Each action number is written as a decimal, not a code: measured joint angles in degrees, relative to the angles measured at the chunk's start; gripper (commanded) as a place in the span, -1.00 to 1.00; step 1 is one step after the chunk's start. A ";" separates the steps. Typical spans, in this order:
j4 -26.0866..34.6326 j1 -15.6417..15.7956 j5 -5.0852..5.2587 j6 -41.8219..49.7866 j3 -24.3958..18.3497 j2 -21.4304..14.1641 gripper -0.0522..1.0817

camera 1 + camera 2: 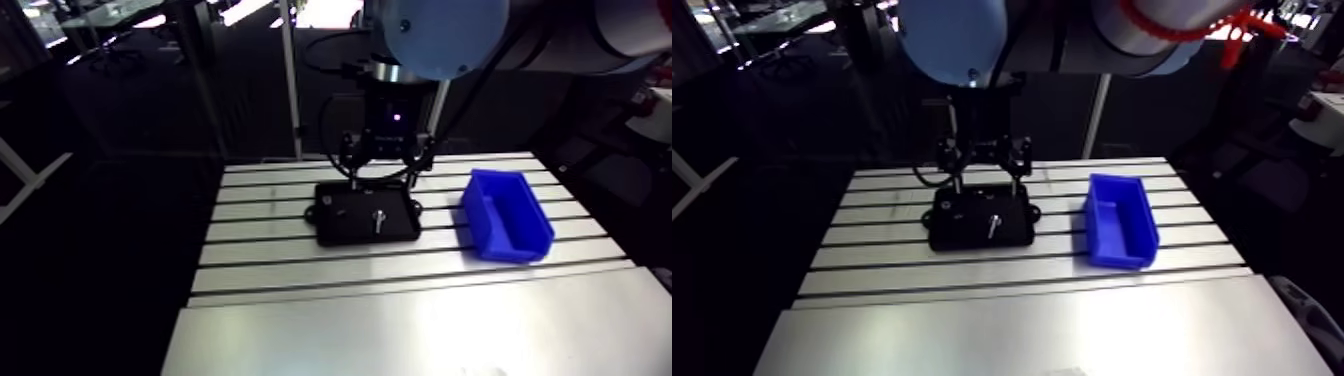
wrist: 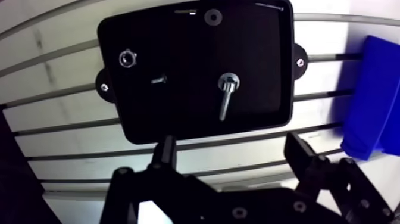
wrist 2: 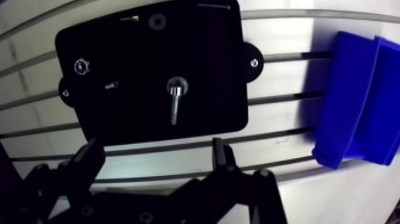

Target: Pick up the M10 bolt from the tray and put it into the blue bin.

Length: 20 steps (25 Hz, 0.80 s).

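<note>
The M10 bolt (image 2: 225, 98) looks stiff, smooth, rather light; the spread, empty end effector (image 2: 231, 146) should pinch its shank.

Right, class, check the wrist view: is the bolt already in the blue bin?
No, the bolt lies in the black tray, with the blue bin apart beside it.

— Anything you can read here?
— No. You will find no legible text, label or number on the flat black plastic tray (image 2: 262, 71), the blue open-topped plastic bin (image 1: 520, 245) or the slotted aluminium bench (image 1: 400, 265).
</note>
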 measured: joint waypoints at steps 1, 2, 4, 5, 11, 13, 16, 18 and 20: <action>-0.38 0.00 0.00 0.01 0.30 0.29 -0.72; -0.73 -0.01 0.00 0.02 0.54 0.54 -0.67; -1.33 -0.04 -0.01 0.06 0.94 1.01 -0.66; -1.51 -0.04 -0.01 0.08 1.06 1.19 -0.59; -2.89 -0.04 0.01 0.49 1.90 2.35 -0.45; -3.64 -0.02 0.00 0.59 2.29 2.57 -0.41; -4.81 -0.04 -0.01 0.72 2.95 3.08 -0.40; -5.54 -0.05 -0.04 0.78 3.26 3.36 -0.37; -6.23 -0.06 -0.06 0.83 3.54 3.69 -0.35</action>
